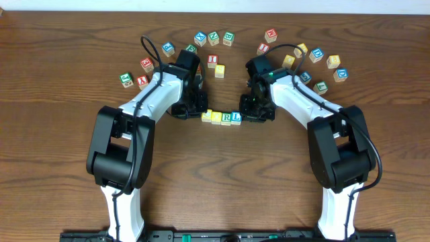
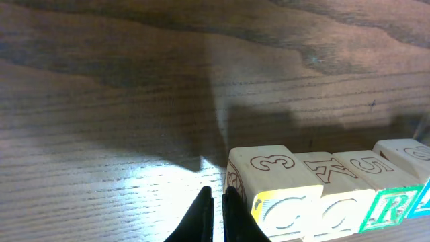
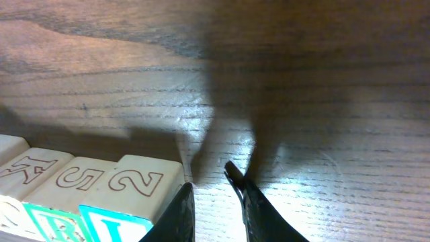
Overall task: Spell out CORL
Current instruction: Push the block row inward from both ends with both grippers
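The wooden table carries everything, and the left arm and right arm both reach in to its middle. There the task's row of four blocks lies between them, well apart from the arc of spare blocks farther back. The wrist views show C, O, R and L on the tops of the row's blocks, so the word looks spelled. The step in hand seems to be squaring the line up from both ends. The left pincer has its fingers all but together and holds nothing, its tips just beside the C block. The right pincer shows a narrow gap, also empty, just beside the L block. To do this well, keep both sets of tips low against the end faces. Press inward gently and evenly so no block twists or pops out of line. Afterwards, back straight away so the ends are not dragged.
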Controlling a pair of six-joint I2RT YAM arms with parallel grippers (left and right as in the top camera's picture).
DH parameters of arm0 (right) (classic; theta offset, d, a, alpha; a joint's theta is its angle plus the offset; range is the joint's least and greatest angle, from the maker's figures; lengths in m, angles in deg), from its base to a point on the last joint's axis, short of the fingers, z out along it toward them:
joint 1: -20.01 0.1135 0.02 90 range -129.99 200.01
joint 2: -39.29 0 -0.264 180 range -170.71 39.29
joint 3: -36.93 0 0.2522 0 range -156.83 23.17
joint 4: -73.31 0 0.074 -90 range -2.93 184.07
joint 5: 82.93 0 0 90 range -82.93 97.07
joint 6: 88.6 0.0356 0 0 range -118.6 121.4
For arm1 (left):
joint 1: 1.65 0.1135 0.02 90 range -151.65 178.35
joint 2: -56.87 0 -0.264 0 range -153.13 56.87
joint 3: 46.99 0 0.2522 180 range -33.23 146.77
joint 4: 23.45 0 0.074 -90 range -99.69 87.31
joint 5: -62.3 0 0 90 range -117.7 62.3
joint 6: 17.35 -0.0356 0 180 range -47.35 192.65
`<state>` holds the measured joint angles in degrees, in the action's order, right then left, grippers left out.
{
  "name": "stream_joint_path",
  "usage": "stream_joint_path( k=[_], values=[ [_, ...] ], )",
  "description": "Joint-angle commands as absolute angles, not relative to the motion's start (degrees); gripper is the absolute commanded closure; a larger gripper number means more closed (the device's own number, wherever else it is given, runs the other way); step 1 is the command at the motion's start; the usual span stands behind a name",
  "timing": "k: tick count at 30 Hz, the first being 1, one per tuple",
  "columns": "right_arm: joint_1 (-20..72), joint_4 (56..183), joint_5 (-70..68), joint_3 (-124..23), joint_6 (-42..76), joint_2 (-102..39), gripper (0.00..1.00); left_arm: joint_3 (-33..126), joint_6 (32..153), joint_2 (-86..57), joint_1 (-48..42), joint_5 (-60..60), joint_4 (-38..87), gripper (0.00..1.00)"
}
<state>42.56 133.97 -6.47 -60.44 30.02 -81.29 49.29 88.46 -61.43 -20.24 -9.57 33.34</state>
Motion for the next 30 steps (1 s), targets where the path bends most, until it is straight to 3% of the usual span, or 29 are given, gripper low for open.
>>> stream_joint_path(
  k=[1,25,30],
  values=[
    [42.28,133.29,-5.60,-59.98,29.67,-80.91,0.81,48.75,91.02,-61.87,-20.92,-8.83,33.49,0.92],
    [41.60,134.73,-2.39,-61.21,29.32,-80.06,0.83,49.03,90.84,-61.87,-24.70,-8.90,32.16,0.93],
    [41.25,134.69,-1.84,-61.21,27.44,-75.73,0.79,49.64,90.08,-60.97,-24.70,-12.04,32.20,0.93]
  ],
)
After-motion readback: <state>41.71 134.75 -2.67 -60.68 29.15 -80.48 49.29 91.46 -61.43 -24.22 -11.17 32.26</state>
